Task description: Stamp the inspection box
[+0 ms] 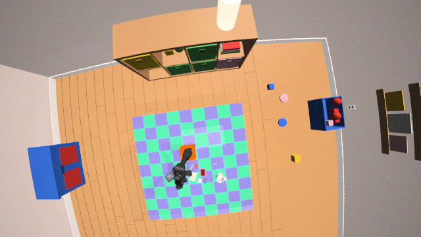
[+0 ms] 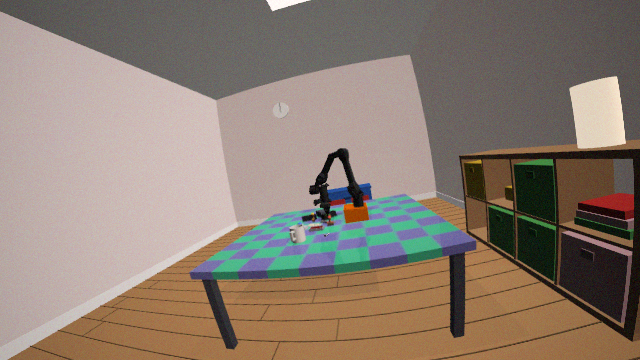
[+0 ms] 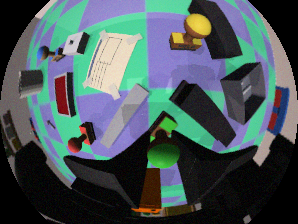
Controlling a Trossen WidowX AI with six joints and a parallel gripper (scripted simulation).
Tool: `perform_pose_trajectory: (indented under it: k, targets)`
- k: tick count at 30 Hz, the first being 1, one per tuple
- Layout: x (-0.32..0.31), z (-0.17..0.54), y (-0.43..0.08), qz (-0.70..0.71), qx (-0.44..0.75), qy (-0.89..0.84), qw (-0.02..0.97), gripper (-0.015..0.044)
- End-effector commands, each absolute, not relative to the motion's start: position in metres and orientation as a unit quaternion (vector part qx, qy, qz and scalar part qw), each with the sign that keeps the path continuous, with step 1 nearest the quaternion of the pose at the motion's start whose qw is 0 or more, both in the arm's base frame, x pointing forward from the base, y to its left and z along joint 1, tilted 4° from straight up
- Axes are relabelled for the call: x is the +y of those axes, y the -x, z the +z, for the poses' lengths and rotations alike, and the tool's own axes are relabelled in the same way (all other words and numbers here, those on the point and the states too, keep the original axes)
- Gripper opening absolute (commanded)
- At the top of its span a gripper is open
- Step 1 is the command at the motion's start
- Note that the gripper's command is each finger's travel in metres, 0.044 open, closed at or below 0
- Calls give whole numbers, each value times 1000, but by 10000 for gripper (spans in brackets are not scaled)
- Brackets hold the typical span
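Note:
My gripper (image 3: 160,134) is shut on the green-knobbed stamp (image 3: 163,154), with its fingers around it, low over the tabletop. A green patch shows on the stamp's block; its wording cannot be read. The cream card (image 3: 111,62) (image 1: 193,177) lies ahead and left of the gripper in the wrist view, taped at its corners, with thin lines and outlined boxes; I can make out no stamp print. The red ink pad (image 3: 64,94) (image 1: 202,172) lies beyond the card's left side in the wrist view. In the top and exterior views the arm hides or blurs the fingertips.
A grey flat bar (image 3: 125,116) and a black block (image 3: 204,112) flank the gripper. A red-knobbed stamp (image 3: 81,139), yellow-knobbed stamp (image 3: 192,31), blue-knobbed stamp (image 3: 49,53), white block (image 3: 76,43), dark open box (image 3: 244,92) and mug (image 1: 220,178) (image 2: 298,234) stand around.

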State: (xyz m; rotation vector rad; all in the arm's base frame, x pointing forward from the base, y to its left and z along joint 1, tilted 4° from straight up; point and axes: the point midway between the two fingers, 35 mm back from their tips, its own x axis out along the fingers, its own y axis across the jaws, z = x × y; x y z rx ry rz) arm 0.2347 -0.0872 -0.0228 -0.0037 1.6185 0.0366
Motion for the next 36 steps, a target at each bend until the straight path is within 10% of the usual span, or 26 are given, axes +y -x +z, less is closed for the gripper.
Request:
perform_pose_trajectory:
  k: [1,36]
  targets:
    - [-88,-19,-236,15,722,3,692,0]
    - [-89,-2,-237,16,722,3,692,0]
